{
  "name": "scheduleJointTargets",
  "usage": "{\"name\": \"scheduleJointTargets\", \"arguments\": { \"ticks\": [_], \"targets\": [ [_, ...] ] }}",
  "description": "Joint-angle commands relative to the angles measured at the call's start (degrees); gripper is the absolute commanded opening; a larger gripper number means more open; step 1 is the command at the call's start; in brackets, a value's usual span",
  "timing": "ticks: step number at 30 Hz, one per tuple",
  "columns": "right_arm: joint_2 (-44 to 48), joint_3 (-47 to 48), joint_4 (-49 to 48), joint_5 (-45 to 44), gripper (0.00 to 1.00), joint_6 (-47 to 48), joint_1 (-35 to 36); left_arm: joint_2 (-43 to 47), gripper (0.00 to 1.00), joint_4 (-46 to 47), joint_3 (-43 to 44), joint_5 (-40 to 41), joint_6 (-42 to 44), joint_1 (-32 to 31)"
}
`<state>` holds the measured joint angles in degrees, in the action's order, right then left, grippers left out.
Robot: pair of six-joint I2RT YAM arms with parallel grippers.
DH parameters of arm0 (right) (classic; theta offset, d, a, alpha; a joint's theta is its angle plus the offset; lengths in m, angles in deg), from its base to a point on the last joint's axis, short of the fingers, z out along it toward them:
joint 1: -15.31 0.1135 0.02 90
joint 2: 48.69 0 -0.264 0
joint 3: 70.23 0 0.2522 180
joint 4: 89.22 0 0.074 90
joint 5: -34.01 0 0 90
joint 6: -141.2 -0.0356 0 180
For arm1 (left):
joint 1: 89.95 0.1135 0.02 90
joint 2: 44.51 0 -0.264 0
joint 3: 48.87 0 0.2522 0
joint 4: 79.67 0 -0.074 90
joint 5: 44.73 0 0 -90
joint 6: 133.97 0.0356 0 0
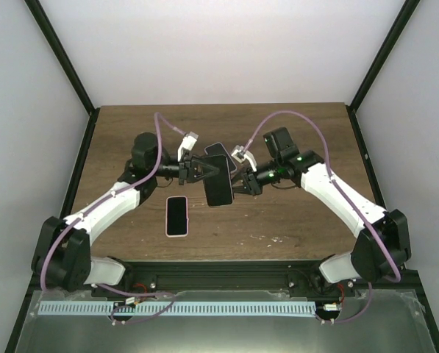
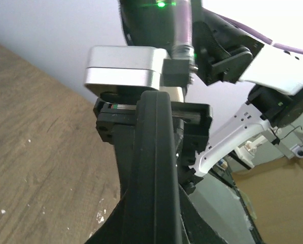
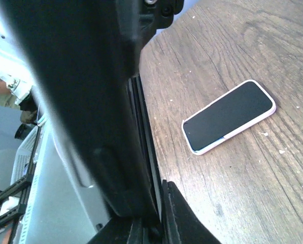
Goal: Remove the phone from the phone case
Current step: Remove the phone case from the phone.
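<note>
A black phone in its black case (image 1: pixel 220 184) is held in the air over the middle of the table, between both grippers. My left gripper (image 1: pixel 201 170) is shut on its left edge and my right gripper (image 1: pixel 240 181) is shut on its right edge. In the left wrist view the case's black edge (image 2: pixel 154 168) runs upward between my fingers (image 2: pixel 108 231), filling the left gripper (image 2: pixel 152 216). In the right wrist view the case (image 3: pixel 90 101) fills the left half, clamped in the right gripper (image 3: pixel 154 223). I cannot tell phone from case.
A phone in a white case (image 1: pixel 177 215) lies screen up on the wooden table (image 1: pixel 293 220), in front of the left arm; it also shows in the right wrist view (image 3: pixel 228 116). Another dark flat phone-like thing (image 1: pixel 216 150) lies just behind the held one.
</note>
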<state>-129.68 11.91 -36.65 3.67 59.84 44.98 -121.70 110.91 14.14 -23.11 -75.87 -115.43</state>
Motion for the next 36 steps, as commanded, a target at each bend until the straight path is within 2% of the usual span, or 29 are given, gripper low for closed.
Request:
{"name": "scheduleJointTargets", "arguments": {
  "ticks": [1,4,7,11,14,18,20,24,30,33,36],
  "targets": [
    [4.75,-0.44,-19.35,5.28,0.04,-0.15,2.38,-5.77,0.09,-8.17,-1.55,11.93,-4.67,-4.92],
    [8.37,-4.75,-18.3,-3.13,0.01,-1.93,0.55,-4.36,0.28,-9.09,-1.42,23.4,-6.66,-4.71],
    [11.33,-7.63,-14.81,-13.04,0.01,-5.91,-3.27,0.3,0.47,-15.23,0.13,37.98,-4.13,-5.13],
    [12.87,-9.96,-7.78,-21.27,0.01,-8.05,-6.61,5.19,0.53,-18.27,-0.44,50.66,-1.45,-6.38],
    [13.73,-12.62,-5.18,-26.75,0.01,-10.24,-6.8,6.69,0.53,-20.44,-1.21,54.97,-1.39,-8.71],
    [14.13,-14.99,-1.65,-39.67,0.01,-22.58,-6.82,6.9,0.52,-25.57,-1.53,63.47,0.18,-14.93],
    [12.3,-14.36,1.95,-42.62,0.01,-26.94,-6.95,6.33,0.51,-27.47,-1.49,66.95,0.91,-18.85],
    [7.92,-14.03,5.52,-38.43,0.01,-30.37,-7.68,3.49,0.48,-31.43,-0.04,69.82,0.96,-23.48],
    [-0.25,-15.44,2.58,-31.4,0.01,-32.07,-8.46,-1.71,0.45,-33.82,2.82,71.32,2.14,-27.76],
    [-0.27,-16.29,-0.06,-26.89,0.01,-35.74,-8.51,-3.6,0.45,-33.31,3.68,72.27,3.4,-29.54],
    [2.58,-19.08,-2.38,-27.51,0.01,-40.32,-8.54,-6.04,0.46,-35.43,6.09,72.74,4.36,-30.92]
  ]
}}
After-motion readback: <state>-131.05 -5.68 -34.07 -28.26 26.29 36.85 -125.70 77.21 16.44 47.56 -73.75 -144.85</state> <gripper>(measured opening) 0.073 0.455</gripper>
